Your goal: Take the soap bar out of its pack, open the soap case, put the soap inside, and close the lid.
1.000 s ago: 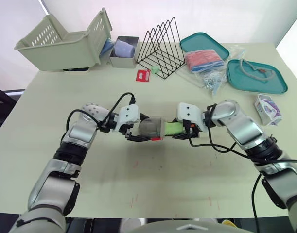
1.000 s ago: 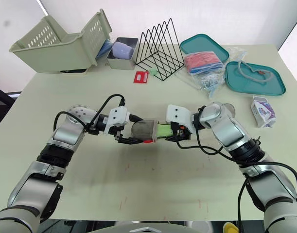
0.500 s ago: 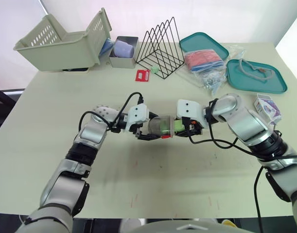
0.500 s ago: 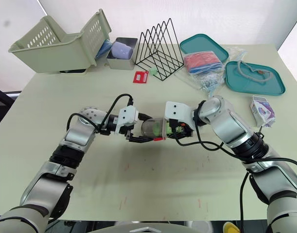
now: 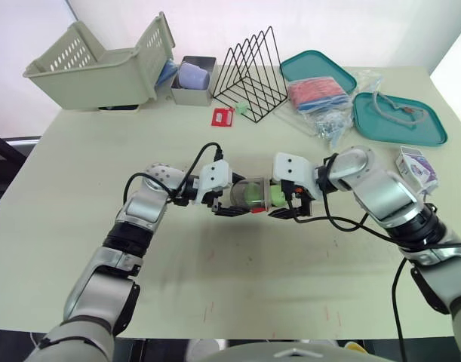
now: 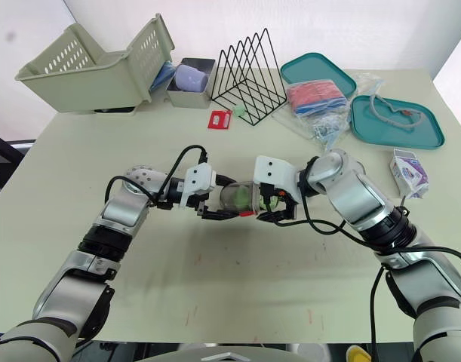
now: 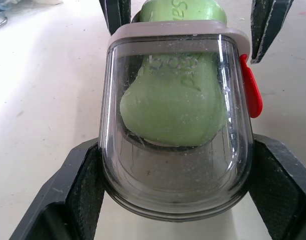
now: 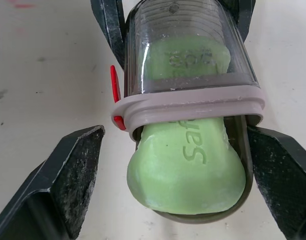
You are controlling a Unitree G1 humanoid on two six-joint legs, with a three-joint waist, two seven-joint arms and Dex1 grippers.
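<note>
soap case (image 8: 193,102): clear, green soap (image 8: 188,172) half in | left tool (image 7: 175,147) clamps case | right tool (image 8: 175,131) spread

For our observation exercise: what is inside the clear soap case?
A green soap bar sits partly inside the soap case, visible through its clear wall, one end sticking out. Its underside, against the case's base, is covered.
</note>
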